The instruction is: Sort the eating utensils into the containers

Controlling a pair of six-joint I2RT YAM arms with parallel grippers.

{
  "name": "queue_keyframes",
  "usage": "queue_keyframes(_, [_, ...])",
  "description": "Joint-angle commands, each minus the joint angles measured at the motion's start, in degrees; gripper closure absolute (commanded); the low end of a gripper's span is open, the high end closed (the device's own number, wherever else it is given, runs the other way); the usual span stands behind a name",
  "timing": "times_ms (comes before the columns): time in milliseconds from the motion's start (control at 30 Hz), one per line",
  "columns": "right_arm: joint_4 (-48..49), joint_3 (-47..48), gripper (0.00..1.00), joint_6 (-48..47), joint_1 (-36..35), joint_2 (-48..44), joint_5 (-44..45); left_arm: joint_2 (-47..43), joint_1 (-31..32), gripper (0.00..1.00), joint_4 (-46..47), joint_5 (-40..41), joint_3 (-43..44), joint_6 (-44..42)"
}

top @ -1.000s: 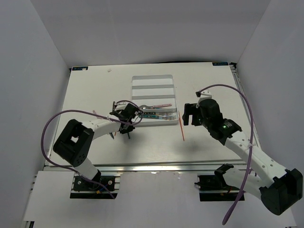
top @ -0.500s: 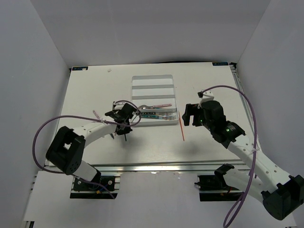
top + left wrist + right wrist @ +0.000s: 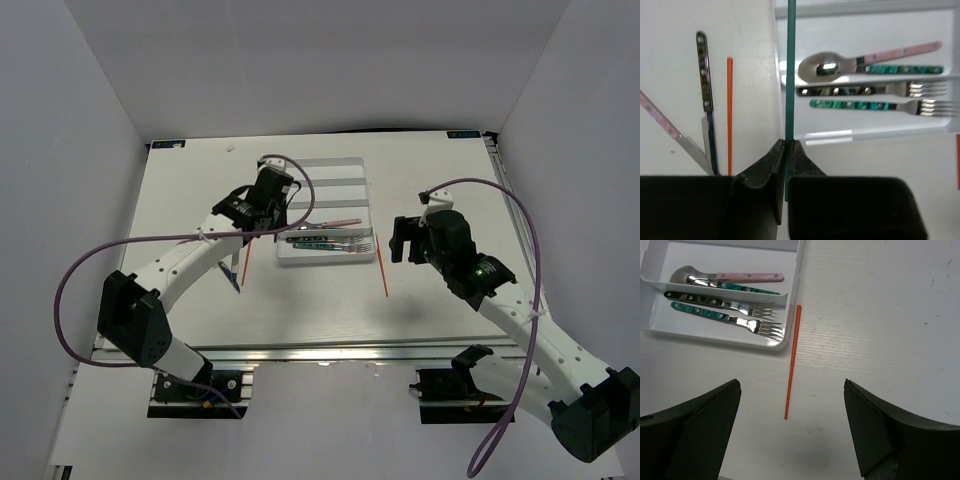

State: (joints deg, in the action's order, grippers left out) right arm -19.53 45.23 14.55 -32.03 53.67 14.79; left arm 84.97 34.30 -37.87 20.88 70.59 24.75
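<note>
The white tray [image 3: 322, 161] has four long compartments. Its nearest two hold a pink-handled spoon [image 3: 865, 57], a teal-handled piece and two forks [image 3: 875, 97]. My left gripper [image 3: 272, 212] is over the tray's left end. In the left wrist view it [image 3: 788, 142] is shut on a dark teal chopstick [image 3: 790, 75]. An orange chopstick [image 3: 729, 115], a dark-handled knife [image 3: 704, 95] and a pink-handled knife [image 3: 667, 125] lie left of the tray. My right gripper [image 3: 398, 240] is open and empty above another orange chopstick [image 3: 792, 362], which lies right of the tray [image 3: 790, 335].
White walls enclose the table on three sides. The orange chopstick [image 3: 381, 268] on the right lies beside the tray's right end. The knives [image 3: 232, 275] lie near the left arm's forearm.
My left gripper has risen from the table left of the tray and moved away and right to the tray's left end, with the teal chopstick in it. The right arm has barely shifted.
</note>
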Motion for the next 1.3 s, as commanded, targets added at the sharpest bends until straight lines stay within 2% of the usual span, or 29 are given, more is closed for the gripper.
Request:
queue_keyframes(0, [1.43, 3.11, 0.12, -1.36, 1.18, -0.23, 2.18, 2.47, 0.15, 1.00, 2.37, 2.57, 8.49, -2.10])
queue_keyframes(100, [1.33, 3.02, 0.12, -1.28, 1.88, -0.67, 2.53, 8.62, 0.15, 1.00, 2.79, 1.71, 17.19, 4.06])
queue_keyframes(200, [1.25, 3.46, 0.12, -1.01, 2.58, -1.37, 2.53, 17.05, 0.24, 1.00, 3.16, -5.13, 25.89, 4.86])
queue_keyframes(300, [1.16, 3.90, 0.12, -0.22, 3.11, -2.08, 2.35, 25.23, 0.24, 1.00, -1.93, -0.96, 35.45, 10.82])
queue_keyframes(400, [1.07, 3.81, 0.12, 0.13, 3.55, -2.60, 2.61, 28.84, 0.24, 1.00, -0.82, 1.26, 38.48, 20.57])
queue_keyframes(533, [1.25, 3.81, 0.12, 1.10, 4.08, -2.87, 2.62, 30.69, 0.32, 1.00, 5.60, 2.13, 36.83, 34.72])
queue_keyframes(567, [1.25, 3.81, 0.12, 1.62, 4.17, -2.96, 2.53, 30.78, 0.41, 1.00, 6.48, 3.10, 36.03, 41.10])
queue_keyframes(633, [1.25, 3.90, 0.12, 1.89, 4.26, -3.31, 2.44, 30.43, 0.76, 1.00, 12.00, 5.21, 31.92, 46.33])
queue_keyframes(667, [1.16, 3.90, 0.12, 2.06, 4.43, -3.66, 2.35, 30.34, 0.94, 1.00, 13.68, 6.09, 30.59, 51.57])
queue_keyframes(767, [0.81, 3.98, 0.12, 2.07, 4.61, -4.45, 2.53, 30.78, 1.38, 1.00, 22.90, 8.64, 26.19, 59.50])
queue_keyframes(867, [0.63, 4.07, 0.12, 2.07, 4.87, -4.63, 2.44, 32.27, 1.55, 1.00, 27.30, 9.96, 23.73, 66.70])
queue_keyframes(1133, [1.95, 3.63, 0.12, 1.54, 5.40, -3.84, 1.48, 37.11, 4.10, 1.00, 33.38, 15.24, 26.71, 75.07])
queue_keyframes(1267, [2.48, 3.37, 0.12, 1.28, 5.84, -3.75, 0.25, 38.86, 4.54, 1.00, 42.33, 14.01, 22.76, 78.95])
